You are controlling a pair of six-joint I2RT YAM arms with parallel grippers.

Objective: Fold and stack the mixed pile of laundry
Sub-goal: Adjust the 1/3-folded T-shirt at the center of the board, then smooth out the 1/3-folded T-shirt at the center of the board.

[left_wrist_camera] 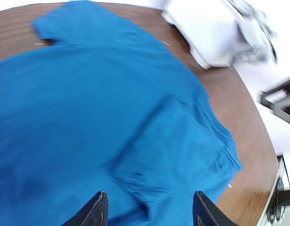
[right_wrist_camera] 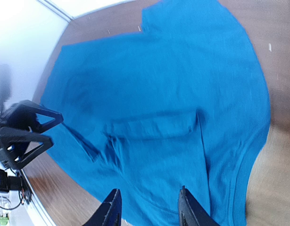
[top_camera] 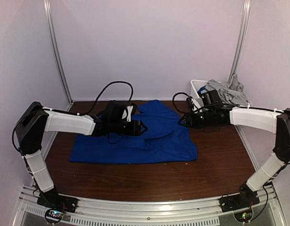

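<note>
Two-arm workstation seen from above and from both wrists. Nearest the arm bases, a bare strip of the brown wooden table [top_camera: 149, 181] lies in front of the blue garment [top_camera: 149, 143]. The garment is spread flat at mid-table as a single royal-blue layer, with a short sleeve projecting at its far edge. A fold [left_wrist_camera: 175, 141] of the same cloth lies doubled over on its right part.

The left gripper [left_wrist_camera: 152, 213] hovers over the garment's left-centre. Its two dark fingers [left_wrist_camera: 98, 213] stand well apart, with nothing between them and only cloth below. The right gripper [right_wrist_camera: 149, 209] hovers over the garment's right edge. Its jaws are also parted, somewhat less widely, and hold nothing. In the right wrist view the left gripper's spread fingers show at the garment's opposite side.

A black cable [top_camera: 111, 87] loops over the table beyond the garment's far left edge. Beyond the garment's far right corner stands the white bin [top_camera: 197, 86], holding a heap of crumpled grey garments [top_camera: 227, 89].
</note>
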